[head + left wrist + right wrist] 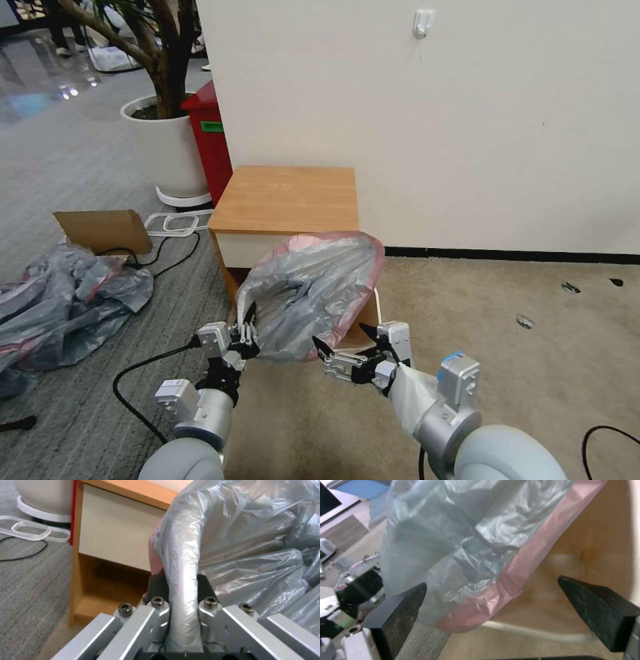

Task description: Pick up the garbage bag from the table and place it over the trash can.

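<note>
The garbage bag (pixel 313 293), grey and translucent with a pink rim band, hangs spread open in front of the table (pixel 287 197). My left gripper (pixel 245 335) is shut on a bunched fold of the bag (pixel 183 585) at its lower left edge. My right gripper (pixel 343 339) stands open just below the bag's lower right, its two dark fingers either side of the pink rim band (pixel 516 580) without touching it. The trash can (pixel 536 633) stands in front of the table, mostly hidden behind the bag; a strip of its cream rim (pixel 379 308) shows.
A heap of grey and pink bags (pixel 60 300) lies on the carpet at left, with a cardboard piece (pixel 103 230) and a black cable (pixel 140 373). A red bin (pixel 210 140) and a white planter (pixel 167 147) stand behind the table. The wall (pixel 467 120) closes the back.
</note>
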`<state>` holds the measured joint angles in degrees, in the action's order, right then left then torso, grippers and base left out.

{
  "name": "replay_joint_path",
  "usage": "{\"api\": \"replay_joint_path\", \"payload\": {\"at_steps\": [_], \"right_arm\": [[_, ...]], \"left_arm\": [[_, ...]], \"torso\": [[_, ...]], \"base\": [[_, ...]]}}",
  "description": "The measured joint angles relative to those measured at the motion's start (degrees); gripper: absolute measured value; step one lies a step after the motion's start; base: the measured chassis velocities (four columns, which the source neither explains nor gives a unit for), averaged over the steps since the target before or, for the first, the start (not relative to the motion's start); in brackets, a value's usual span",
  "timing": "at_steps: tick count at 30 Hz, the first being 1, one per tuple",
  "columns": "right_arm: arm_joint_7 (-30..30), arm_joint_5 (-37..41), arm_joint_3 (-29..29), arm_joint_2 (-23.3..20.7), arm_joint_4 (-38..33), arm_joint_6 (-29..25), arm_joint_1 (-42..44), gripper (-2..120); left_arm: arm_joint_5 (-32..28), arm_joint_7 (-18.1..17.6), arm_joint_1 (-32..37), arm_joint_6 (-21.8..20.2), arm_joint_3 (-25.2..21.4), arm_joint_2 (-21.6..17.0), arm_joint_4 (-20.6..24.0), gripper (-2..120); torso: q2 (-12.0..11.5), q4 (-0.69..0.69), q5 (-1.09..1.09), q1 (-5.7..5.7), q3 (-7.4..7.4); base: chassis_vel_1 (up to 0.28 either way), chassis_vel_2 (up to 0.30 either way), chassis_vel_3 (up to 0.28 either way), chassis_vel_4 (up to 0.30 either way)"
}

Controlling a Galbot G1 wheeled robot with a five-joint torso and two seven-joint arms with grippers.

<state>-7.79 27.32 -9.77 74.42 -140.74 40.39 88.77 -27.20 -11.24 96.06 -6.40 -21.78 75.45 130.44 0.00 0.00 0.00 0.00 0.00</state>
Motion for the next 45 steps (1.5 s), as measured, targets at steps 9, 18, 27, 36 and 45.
{"api": "replay_joint_path", "payload": {"at_steps": [9,18,27,36,45], "right_arm": [[0.18,3.03,-0.7,2.0,3.02,-2.57,-1.65,100],[3.5,4.05,-1.95,2.7,4.95,-6.58,-1.88,95],[3.93,3.95,-0.56,3.54,4.71,-6.49,-1.81,65],[3.44,2.83,-0.33,4.36,4.26,-6.37,-1.09,34],[3.39,2.26,-0.34,4.14,1.84,-6.3,0.86,2]], "left_arm": [[-2.82,1.26,0.58,0.41,-0.02,0.04,0.8,5],[-6.77,1.09,0.65,-0.49,-0.04,0.38,1.3,5],[-5.84,1.08,0.72,-0.74,0.29,0.77,0.99,5],[-5.16,1.22,0.68,-0.68,0.43,0.68,0.58,5],[-5.85,-0.23,0.5,-0.72,0.39,1.02,0.03,5]], "torso": [[0.0,0.0,0.0,0.0,0.0],[0.0,0.0,0.0,0.0,0.0],[0.0,0.0,0.0,0.0,0.0],[0.0,0.0,0.0,0.0,0.0],[0.0,0.0,0.0,0.0,0.0]], "base": [[0.0,0.0,0.0,0.0],[0.0,0.0,0.0,0.0],[0.0,0.0,0.0,0.0],[0.0,0.0,0.0,0.0],[0.0,0.0,0.0,0.0]]}}
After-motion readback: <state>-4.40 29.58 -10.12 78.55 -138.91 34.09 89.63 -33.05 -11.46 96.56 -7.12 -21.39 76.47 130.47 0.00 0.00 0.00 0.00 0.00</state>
